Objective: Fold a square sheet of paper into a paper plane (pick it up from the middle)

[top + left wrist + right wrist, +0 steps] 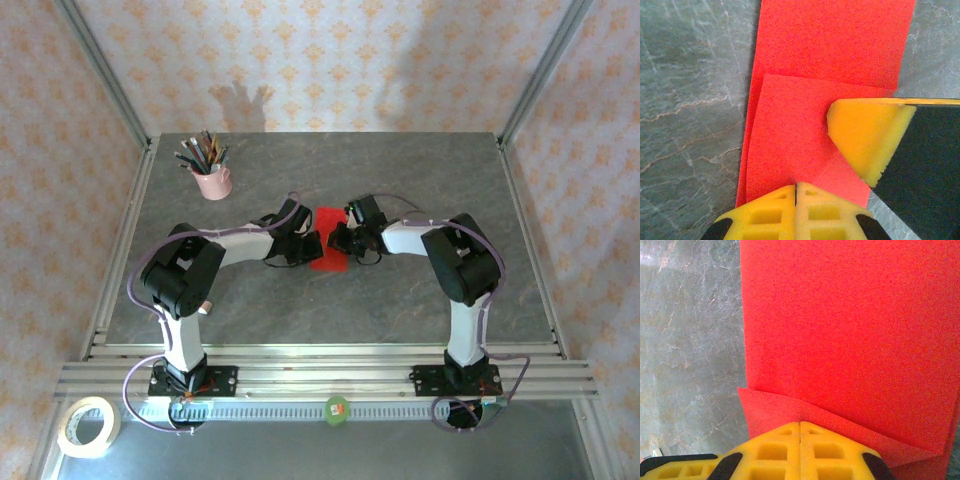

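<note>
1. A pink cup of pens and pencils [212, 183] stands at the far left of the grey stone-patterned table [420, 310], well apart from the work.
2. The left arm is bent at the elbow, with its forearm reaching inward and low. The left gripper [308, 246] sits at the paper's left side. In its wrist view the left gripper [796, 187] has its yellow jaws closed flat together, tips bearing on the sheet. No layer is visibly nipped.
3. The bright red, thin, part-folded paper plane [328, 262] lies flat at the table's centre, between the two grippers. A folded flap [790, 130] overlaps the layer beneath.
4. The right arm mirrors the left, reaching inward. The right gripper [342, 239] meets the sheet from the right. Its wrist view shows the right gripper [800, 425] closed tight, tips at a raised fold edge [840, 415].
5. Judgement: a crease is being set. One gripper should pin the sheet while the other strokes along the fold with light, even pressure. Dragging risks skewing the layers.
</note>
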